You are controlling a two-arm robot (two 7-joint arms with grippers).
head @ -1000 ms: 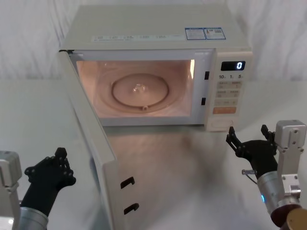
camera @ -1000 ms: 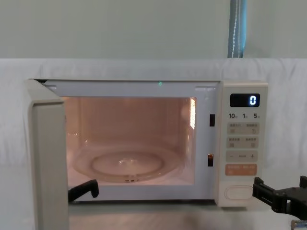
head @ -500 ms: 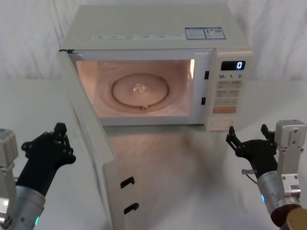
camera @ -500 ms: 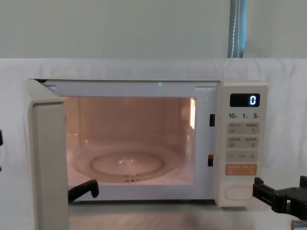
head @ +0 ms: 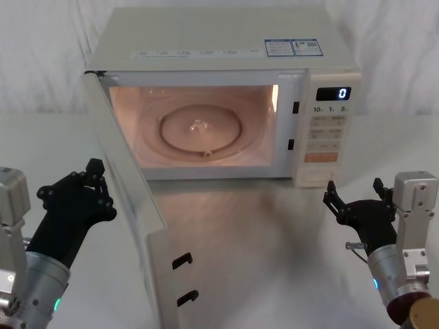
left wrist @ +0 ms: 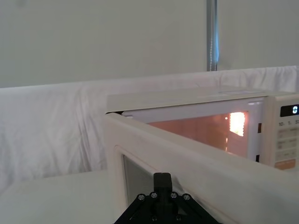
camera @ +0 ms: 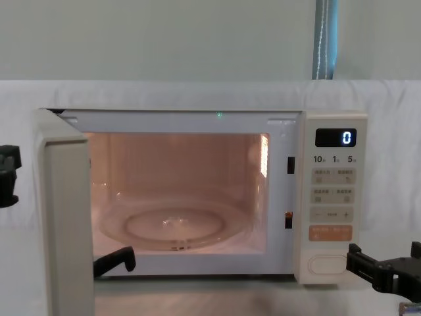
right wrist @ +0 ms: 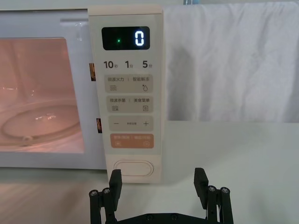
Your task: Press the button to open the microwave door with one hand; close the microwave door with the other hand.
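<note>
The microwave door (head: pixel 134 226) is swung wide open. It sticks out toward the robot on the left side of the microwave (head: pixel 226 48). Inside, the light is on and the round glass plate (head: pixel 202 129) shows. The left hand (head: pixel 81 193) is up just beside the outer face of the open door, and I cannot tell if its fingers are apart or together. The right hand (head: pixel 357 199) is low over the white surface (head: pixel 274 240), near the front of the control panel. Its fingers are spread apart and hold nothing. The big button (right wrist: pixel 133 168) sits at the bottom of the panel, just past the right hand. The screen (right wrist: pixel 126 38) reads 0.
</note>
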